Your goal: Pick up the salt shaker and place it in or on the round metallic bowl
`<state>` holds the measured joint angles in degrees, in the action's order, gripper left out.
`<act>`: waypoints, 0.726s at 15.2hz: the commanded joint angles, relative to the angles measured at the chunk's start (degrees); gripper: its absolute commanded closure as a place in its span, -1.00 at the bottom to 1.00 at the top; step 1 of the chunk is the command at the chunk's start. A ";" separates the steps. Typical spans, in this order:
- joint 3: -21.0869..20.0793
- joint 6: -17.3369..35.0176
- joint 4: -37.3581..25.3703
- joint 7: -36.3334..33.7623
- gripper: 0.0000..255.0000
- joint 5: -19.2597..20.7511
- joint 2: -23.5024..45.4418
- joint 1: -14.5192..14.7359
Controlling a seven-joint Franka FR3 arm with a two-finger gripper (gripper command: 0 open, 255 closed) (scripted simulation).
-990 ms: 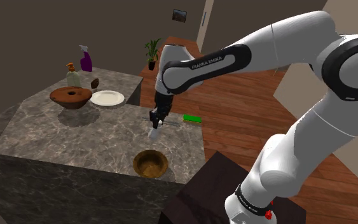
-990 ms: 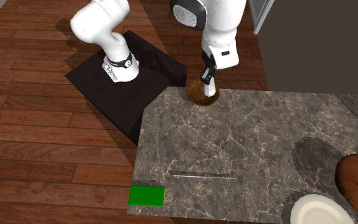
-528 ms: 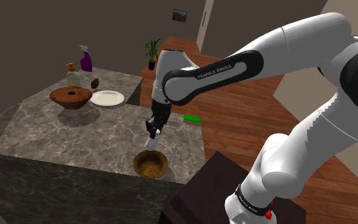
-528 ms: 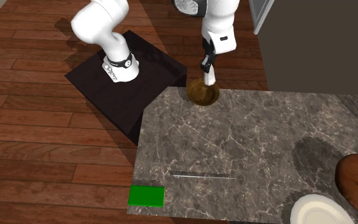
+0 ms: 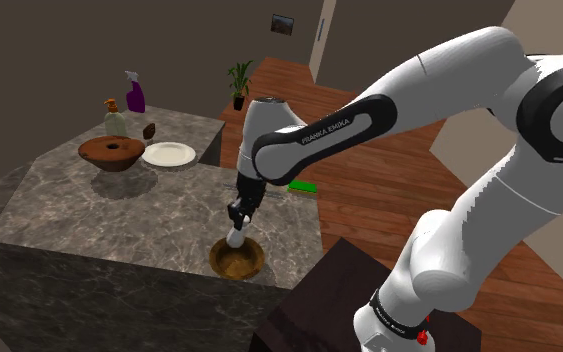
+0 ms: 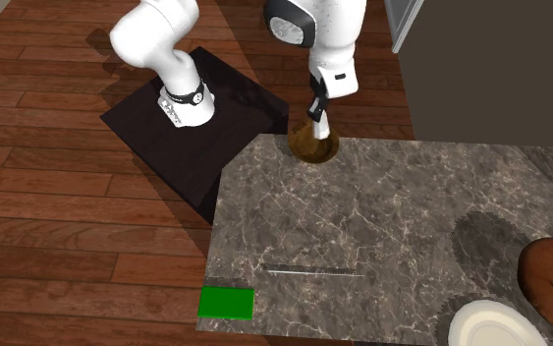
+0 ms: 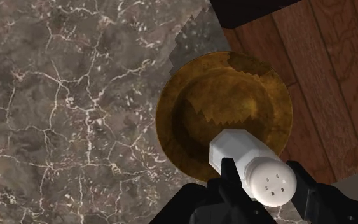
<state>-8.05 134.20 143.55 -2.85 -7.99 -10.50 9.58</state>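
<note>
Clamping the white salt shaker (image 7: pixel 252 162), the claw (image 7: pixel 265 182) hangs over the brown bowl (image 7: pixel 231 95).

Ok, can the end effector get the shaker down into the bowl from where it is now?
Probably yes. The end effector, shut on the white shaker, hangs right above the brownish-gold bowl, which looks empty, and nothing stands between them.

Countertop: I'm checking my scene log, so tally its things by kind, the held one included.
Bowls: 2, golden bowl, brown bowl
Bottles: 2, purple spray bottle, pump bottle
White plate: 1
Salt shaker: 1, held
Green block: 1
Thin rod: 1
Small dark object: 1
Total: 9
</note>
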 commanded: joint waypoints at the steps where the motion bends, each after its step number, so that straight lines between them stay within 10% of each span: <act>1: 0.00 1.71 0.66 0.20 1.00 -0.03 1.02 -0.03; 11: -0.20 8.19 2.51 0.52 1.00 -0.11 5.67 0.03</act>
<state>-8.26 142.26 146.07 -2.35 -8.10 -4.95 9.62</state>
